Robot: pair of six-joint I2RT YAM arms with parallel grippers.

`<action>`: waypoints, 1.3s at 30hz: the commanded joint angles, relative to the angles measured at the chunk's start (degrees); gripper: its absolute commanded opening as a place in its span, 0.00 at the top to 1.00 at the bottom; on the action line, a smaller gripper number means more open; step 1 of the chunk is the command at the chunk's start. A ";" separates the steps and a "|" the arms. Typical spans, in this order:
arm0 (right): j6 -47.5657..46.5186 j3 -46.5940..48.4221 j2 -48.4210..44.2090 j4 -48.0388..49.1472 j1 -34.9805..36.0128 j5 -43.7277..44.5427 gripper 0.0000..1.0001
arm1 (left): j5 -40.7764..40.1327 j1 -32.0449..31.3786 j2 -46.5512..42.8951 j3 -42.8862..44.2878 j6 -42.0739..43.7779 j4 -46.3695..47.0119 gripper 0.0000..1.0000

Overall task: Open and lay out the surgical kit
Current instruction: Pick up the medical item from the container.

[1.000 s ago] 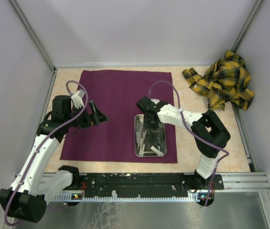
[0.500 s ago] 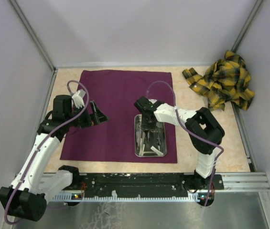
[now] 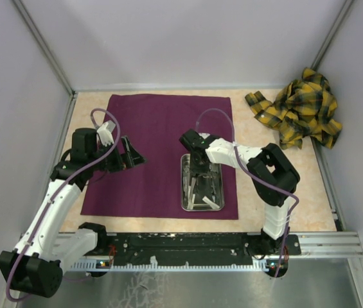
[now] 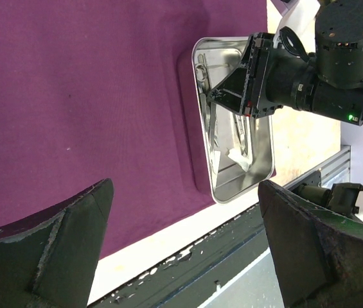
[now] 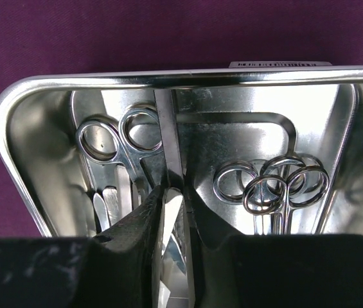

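The dark purple cloth [image 3: 149, 147] of the surgical kit lies spread flat on the table. On its right front part stands the steel tray [image 3: 184, 192]. In the right wrist view the tray [image 5: 14, 109] holds scissors [image 5: 114, 144], ring-handled instruments [image 5: 277, 186] and a flat steel forceps [image 5: 167, 128]. My right gripper [image 3: 199, 168] reaches down into the tray's far half. Its jaws [image 5: 173, 192] stand narrow and pinch the forceps' strip. A small white piece [image 3: 210, 202] lies at the tray's near end. My left gripper [image 3: 130, 156] hovers wide open over the cloth's left side, holding nothing [image 4: 184, 186].
A crumpled yellow-and-black plaid cloth [image 3: 300, 109] lies in the far right corner. Grey walls close in the table on three sides. The metal rail [image 3: 194, 242] with both arm bases runs along the near edge.
My right arm's elbow has shifted slightly left and its jaws have narrowed onto the steel strip in the tray. The left arm has not moved.
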 commanded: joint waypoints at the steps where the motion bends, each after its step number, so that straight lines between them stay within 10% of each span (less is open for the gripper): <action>1: -0.37 1.86 0.63 0.11 -0.07 0.90 0.86 | 0.64 -0.30 -0.29 -0.60 0.78 1.67 0.00; 7: -0.43 2.00 -1.24 -0.78 -0.06 1.72 1.00 | 0.71 -0.33 -0.47 -0.32 0.78 1.49 0.00; 28: -4.20 6.72 -5.53 -4.55 -1.19 3.93 1.00 | -0.36 -0.30 -0.88 0.42 0.69 0.89 0.00; 39: -18.75 19.50 -3.32 -7.20 -14.10 0.26 1.00 | -0.88 -0.23 0.33 0.93 0.74 1.26 0.00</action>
